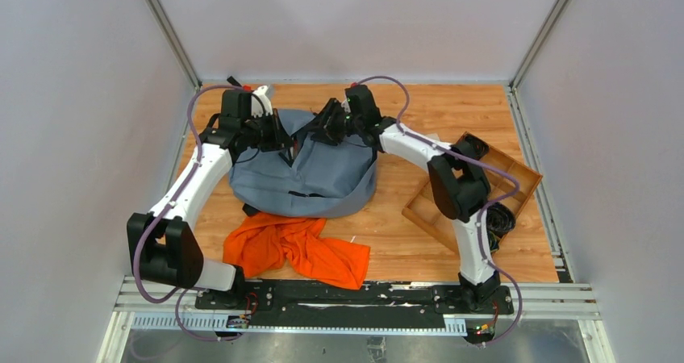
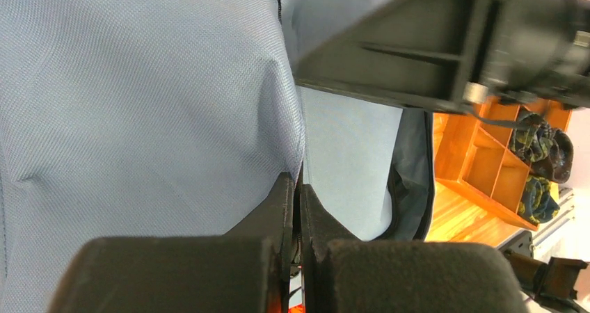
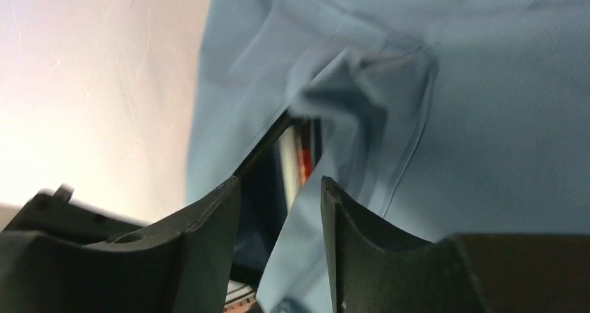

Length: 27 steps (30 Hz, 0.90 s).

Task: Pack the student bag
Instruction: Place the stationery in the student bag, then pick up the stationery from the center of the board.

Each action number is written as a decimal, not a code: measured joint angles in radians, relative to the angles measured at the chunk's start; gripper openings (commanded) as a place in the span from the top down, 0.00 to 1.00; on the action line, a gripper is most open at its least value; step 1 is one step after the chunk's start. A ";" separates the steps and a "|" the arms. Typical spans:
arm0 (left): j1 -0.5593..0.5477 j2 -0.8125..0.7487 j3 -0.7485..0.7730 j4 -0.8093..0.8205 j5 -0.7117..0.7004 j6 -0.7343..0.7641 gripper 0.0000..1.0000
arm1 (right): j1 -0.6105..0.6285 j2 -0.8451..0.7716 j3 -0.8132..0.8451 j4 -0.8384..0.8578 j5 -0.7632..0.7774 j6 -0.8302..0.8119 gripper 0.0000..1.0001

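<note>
**Overhead and wrist views.** The bag lies on the bench left of the middle, towards the far side, between the two arms. Both arms reach over its far edge.

**Left end effector**: the fingers are pressed together, and a crease of the bag's grey-blue fabric runs into their tips, so they are pinching the bag. In the overhead view it sits at the bag's far edge, just left of its middle.

**Right end effector**: the fingers stand apart. A fold of the bag's fabric hangs in the gap and touches one finger. A dark slit separates the fold from the other finger. Behind the fold the bag gapes, and something white and red shows inside, too blurred to identify. In the overhead view it sits at the bag's far edge, just right of the left end effector.

**Other items.**
- An orange cloth lies crumpled on the bench, touching the bag's near edge.
- A wooden tray with compartments rests to the right, apart from the bag.
- In the left wrist view, dark patterned items fill some of the tray's compartments.
</note>
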 measured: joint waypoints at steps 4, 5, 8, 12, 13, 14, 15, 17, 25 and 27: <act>0.000 0.000 0.001 -0.005 -0.005 0.000 1.00 | 0.000 -0.158 -0.083 -0.061 0.020 -0.117 0.51; 0.000 0.001 0.002 -0.005 -0.005 0.000 1.00 | 0.000 -0.196 -0.097 -0.078 0.028 -0.155 0.51; 0.000 0.007 0.011 -0.005 -0.003 -0.004 1.00 | -0.003 -0.321 -0.126 -0.171 0.090 -0.294 0.50; 0.000 0.007 0.013 -0.004 0.000 -0.012 1.00 | -0.029 -0.471 -0.200 -0.309 0.313 -0.479 0.48; 0.000 0.007 0.013 -0.004 0.000 -0.013 1.00 | -0.047 -0.493 -0.219 -0.345 0.376 -0.512 0.47; 0.000 0.007 0.013 -0.003 0.002 -0.014 1.00 | -0.066 -0.501 -0.230 -0.375 0.425 -0.537 0.44; 0.000 0.007 0.013 -0.003 0.002 -0.016 1.00 | -0.091 -0.497 -0.230 -0.417 0.478 -0.565 0.39; 0.000 0.007 0.012 0.001 0.003 -0.021 1.00 | -0.142 -0.452 -0.207 -0.488 0.555 -0.599 0.33; 0.000 -0.008 -0.005 0.010 0.003 -0.027 1.00 | -0.266 -0.090 0.090 -0.712 0.688 -0.684 0.42; 0.000 -0.014 -0.010 0.011 0.004 -0.029 1.00 | -0.279 -0.018 0.168 -0.745 0.689 -0.691 0.43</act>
